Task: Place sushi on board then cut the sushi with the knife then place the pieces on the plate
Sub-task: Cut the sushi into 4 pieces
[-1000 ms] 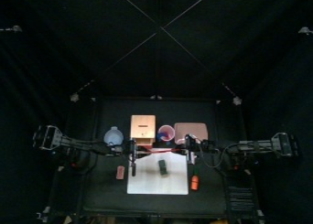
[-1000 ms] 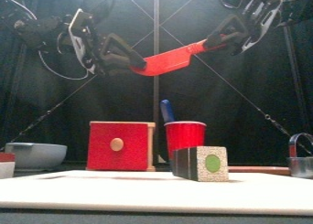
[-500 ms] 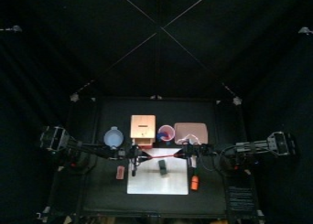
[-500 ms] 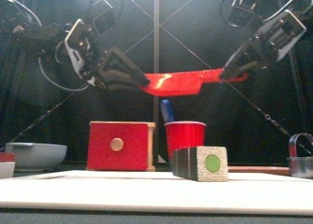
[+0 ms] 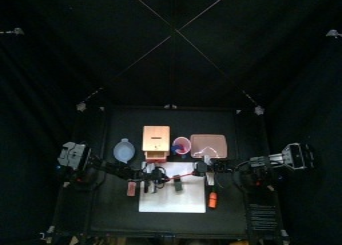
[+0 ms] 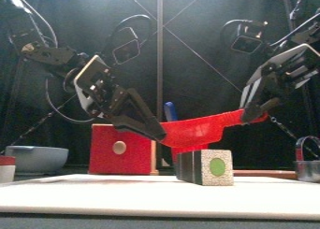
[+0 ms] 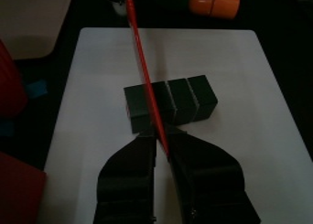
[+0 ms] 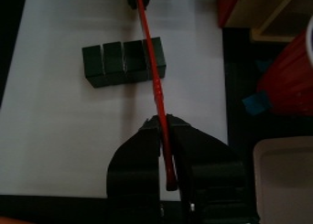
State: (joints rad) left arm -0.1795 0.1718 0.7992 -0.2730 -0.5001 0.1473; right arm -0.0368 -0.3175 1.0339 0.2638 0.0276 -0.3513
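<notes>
Red knife (image 6: 200, 130): held level and edge-down between both arms, its blade running 9 to 3 o'clock across the front view.
Left gripper (image 7: 163, 136): clenched on the blade's 9 o'clock end.
Right gripper (image 8: 159, 125): clamped on the 3 o'clock end, the handle side.
Change: a second ago the knife hung high above the red cup (image 6: 190, 144). Now both arms have dropped and the blade sits just over the roll's top. I cannot tell whether it touches yet.
Sushi roll (image 6: 207, 166): dark green blocks joined together, lying on the white board (image 6: 75, 191) in its 12 o'clock half. In both wrist views the blade lies crosswise over the roll, nearer one end than the middle.
Meaning: placing on the board looks done and the first cut seems about to start. A straight press down should part one end block, provided the edge meets a seam.
Pink plate (image 5: 207, 144): at 1 o'clock past the board, nothing on it that I can make out.
Wooden box (image 6: 123, 149): at 11 o'clock, beside the cup.
Writing: none readable; the roll's end face shows only a green spot.
</notes>
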